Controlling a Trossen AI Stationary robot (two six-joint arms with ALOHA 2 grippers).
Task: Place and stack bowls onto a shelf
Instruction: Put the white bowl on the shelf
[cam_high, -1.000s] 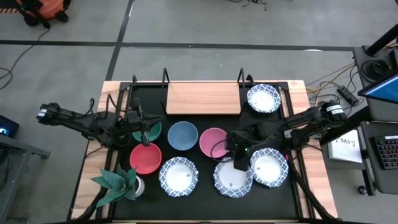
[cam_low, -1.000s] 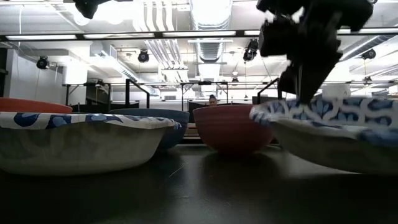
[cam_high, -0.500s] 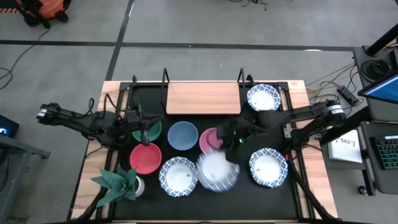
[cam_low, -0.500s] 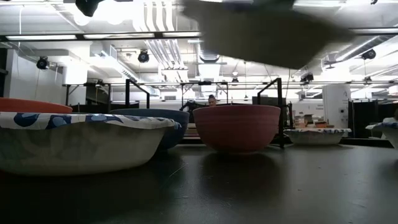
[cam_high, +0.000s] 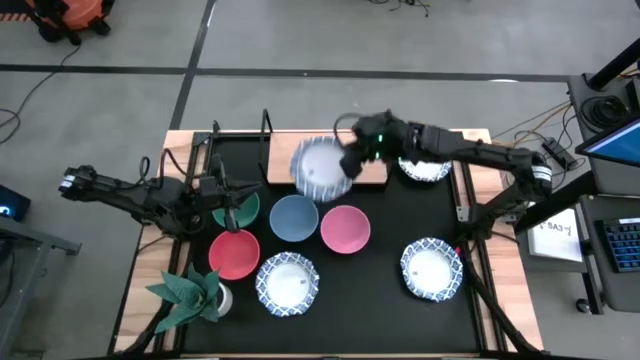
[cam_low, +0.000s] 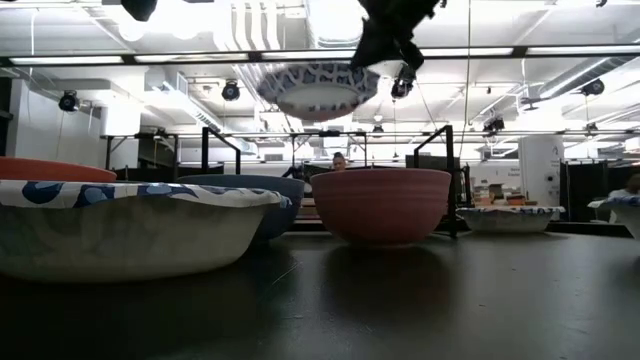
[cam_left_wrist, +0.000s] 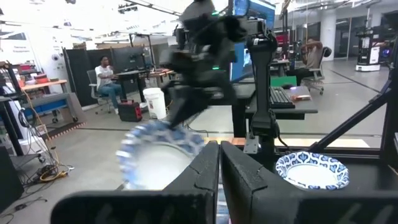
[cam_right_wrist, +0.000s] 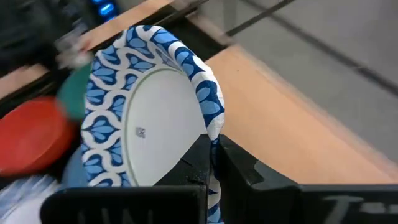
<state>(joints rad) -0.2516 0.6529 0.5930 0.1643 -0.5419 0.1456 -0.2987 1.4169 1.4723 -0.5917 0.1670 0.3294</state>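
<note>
Holding a patterned bowl (cam_high: 321, 168) by its rim, right gripper (cam_high: 352, 158) up over the shelf (cam_high: 370, 165), no readable writing, left gripper (cam_high: 232, 217) pinched shut by the green bowl (cam_high: 245, 208).

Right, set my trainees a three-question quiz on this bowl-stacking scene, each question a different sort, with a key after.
1. True or false: the right gripper is shut on the lifted blue-and-white patterned bowl.
2. That bowl is above: A the light-wood shelf board; B the green star-shaped plant; C the floor.
3. Fill in: the left gripper waits by the plain ____ bowl.

Key: 1 true; 2 A; 3 green.
</note>
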